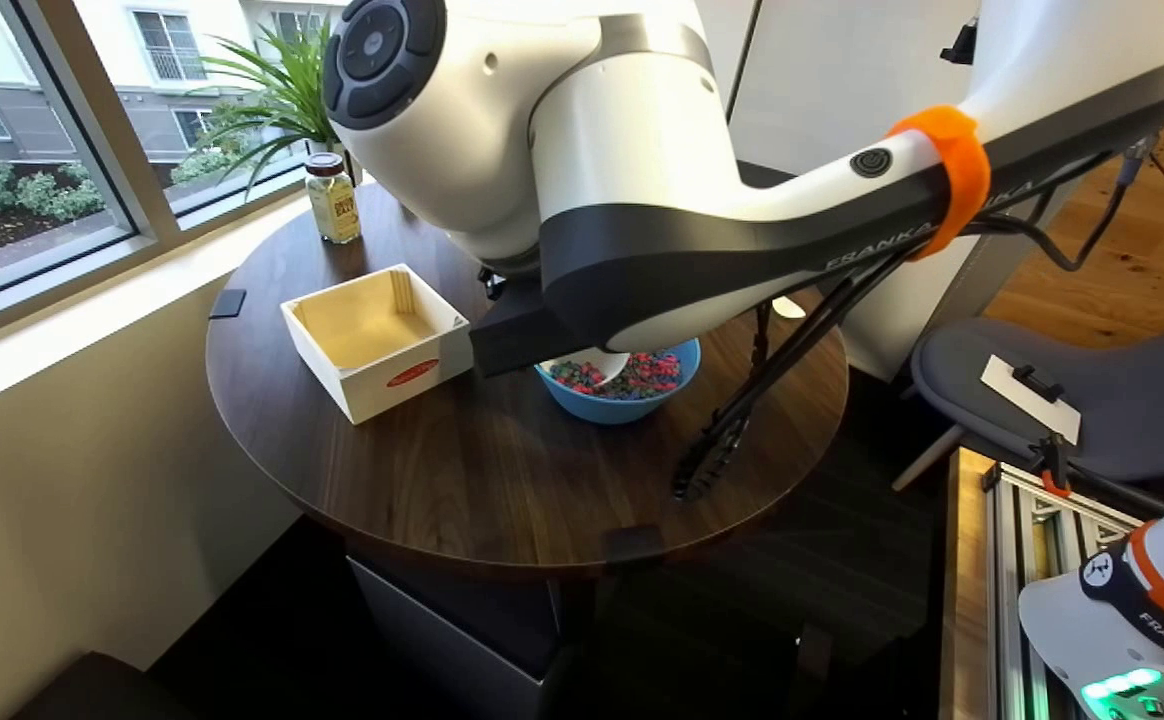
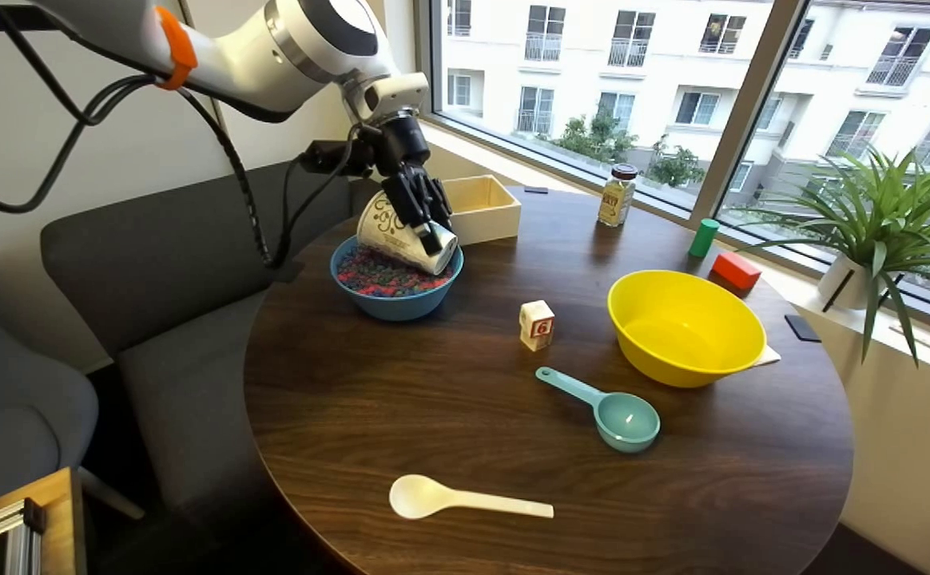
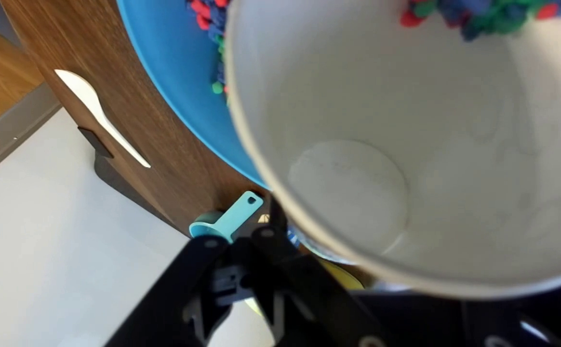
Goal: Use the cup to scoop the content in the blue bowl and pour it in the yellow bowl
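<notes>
My fingers (image 2: 414,209) are clamped on the cup (image 2: 391,234), which I hold tilted over the content (image 2: 377,274) in the blue bowl (image 2: 393,308); I cannot tell whether the two touch. In the wrist view, red, blue and green content shows inside the cup. Near the blue bowl stands the pale box (image 2: 490,224); then come the small white block (image 2: 537,326), the teal scoop (image 2: 626,422) and, well apart, the yellow bowl (image 2: 685,343)

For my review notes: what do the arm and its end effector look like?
The arm is rounded and glossy white with dark grey panels, an orange band and FRANKA lettering. Black cables run alongside it. The end effector is black, with jointed fingers.
</notes>
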`<state>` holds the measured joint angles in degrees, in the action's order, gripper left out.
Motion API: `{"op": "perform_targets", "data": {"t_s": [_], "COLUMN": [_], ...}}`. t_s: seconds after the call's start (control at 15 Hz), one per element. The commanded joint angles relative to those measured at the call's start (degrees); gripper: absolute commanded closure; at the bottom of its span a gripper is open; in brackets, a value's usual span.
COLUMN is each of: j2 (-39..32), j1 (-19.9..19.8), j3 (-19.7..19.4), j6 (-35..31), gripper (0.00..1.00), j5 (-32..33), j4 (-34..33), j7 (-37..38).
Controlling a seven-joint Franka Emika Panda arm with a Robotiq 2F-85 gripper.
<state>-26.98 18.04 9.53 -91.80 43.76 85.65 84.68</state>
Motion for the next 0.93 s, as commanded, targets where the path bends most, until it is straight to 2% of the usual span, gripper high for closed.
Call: {"op": "perform_targets", "data": {"t_s": [0.0, 0.87], "j2": [1.76, 6.55], "j1": [-0.75, -2.00], "j3": [-0.55, -1.74], "j6": [-5.69, -13.63], "gripper": [0.62, 0.62], "j5": [-3.10, -6.07], "j4": [3.58, 8.65], "j7": [-2.28, -6.15]}}
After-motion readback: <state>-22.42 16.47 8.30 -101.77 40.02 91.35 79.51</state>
